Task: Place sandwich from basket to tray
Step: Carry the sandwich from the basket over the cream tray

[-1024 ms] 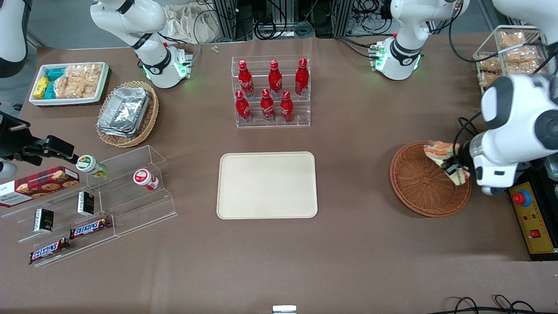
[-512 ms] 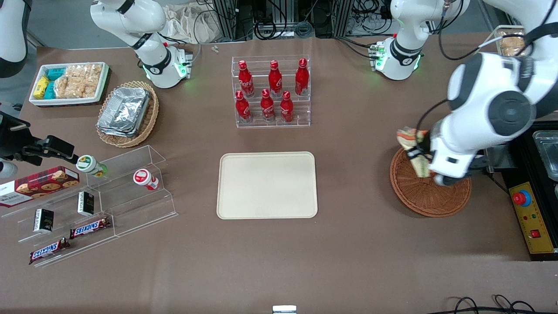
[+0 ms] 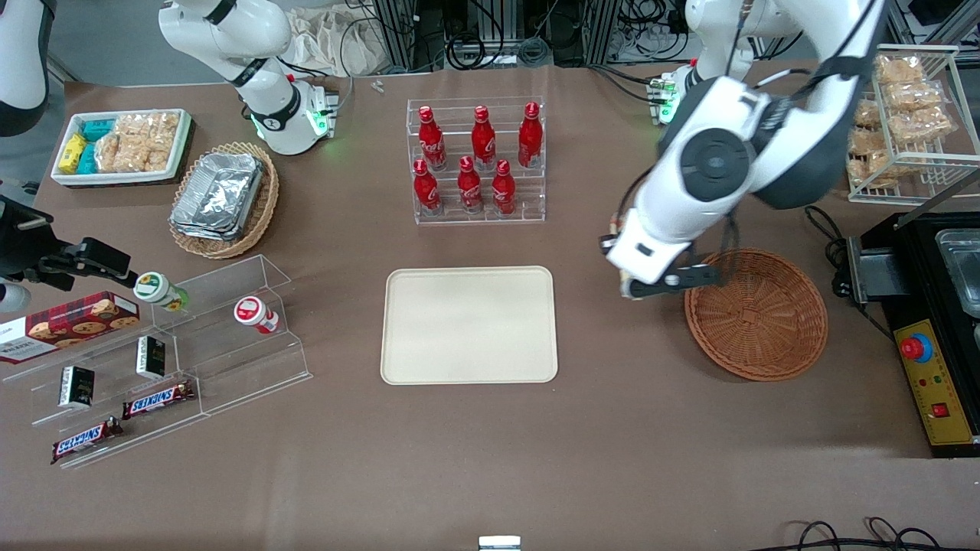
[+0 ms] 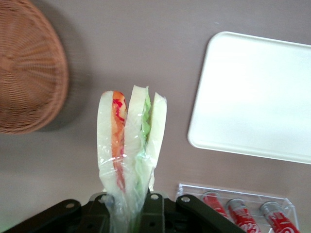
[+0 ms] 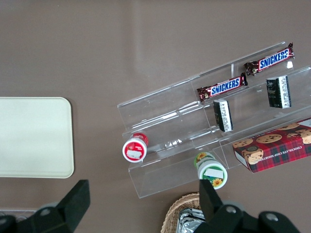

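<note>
Gripping the plastic-wrapped triangular sandwich (image 4: 130,145) at its lower edge, the left arm's gripper (image 4: 127,206) holds it upright, clamped. Soft bread and slippery film likely demand gentle pressure. It hangs above bare table, between the reddish-brown woven basket (image 4: 29,68) and the cream rectangular tray (image 4: 252,97).

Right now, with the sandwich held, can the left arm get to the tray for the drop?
Probably yes. The gripper, shut on the sandwich, hangs above bare table between the basket and the tray. The tray shows nothing on it, and nothing stands between them.
</note>
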{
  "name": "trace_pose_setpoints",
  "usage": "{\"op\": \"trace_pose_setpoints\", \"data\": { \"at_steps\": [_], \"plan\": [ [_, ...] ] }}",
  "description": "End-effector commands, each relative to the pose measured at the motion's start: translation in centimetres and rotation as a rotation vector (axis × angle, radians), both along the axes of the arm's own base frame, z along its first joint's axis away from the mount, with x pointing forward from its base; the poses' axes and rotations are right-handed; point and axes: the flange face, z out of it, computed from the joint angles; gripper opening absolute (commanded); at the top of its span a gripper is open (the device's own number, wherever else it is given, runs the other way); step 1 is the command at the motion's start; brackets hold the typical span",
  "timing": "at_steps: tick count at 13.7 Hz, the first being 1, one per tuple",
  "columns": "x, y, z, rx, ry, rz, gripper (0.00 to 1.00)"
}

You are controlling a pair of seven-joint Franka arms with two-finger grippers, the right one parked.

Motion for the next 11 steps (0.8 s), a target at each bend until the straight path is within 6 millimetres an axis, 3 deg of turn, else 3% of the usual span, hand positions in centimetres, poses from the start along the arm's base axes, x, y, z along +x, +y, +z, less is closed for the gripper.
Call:
{"op": "trace_pose_setpoints", "data": {
  "at_steps": [1, 4, 6, 9, 11],
  "plan": [
    [1.0, -3.8, -2.9, -0.039, -0.037, -0.03, 0.07],
    [1.7, -6.3, -9.1, -0.09, -0.006, -0.048, 0.05],
    [2.4, -7.9, -12.0, -0.144, -0.056, -0.054, 0.05],
    [1.7, -10.7, -17.9, -0.155, -0.072, -0.088, 0.05],
    [1.2, -11.6, -20.7, -0.166, -0.064, -0.098, 0.06]
  ]
}}
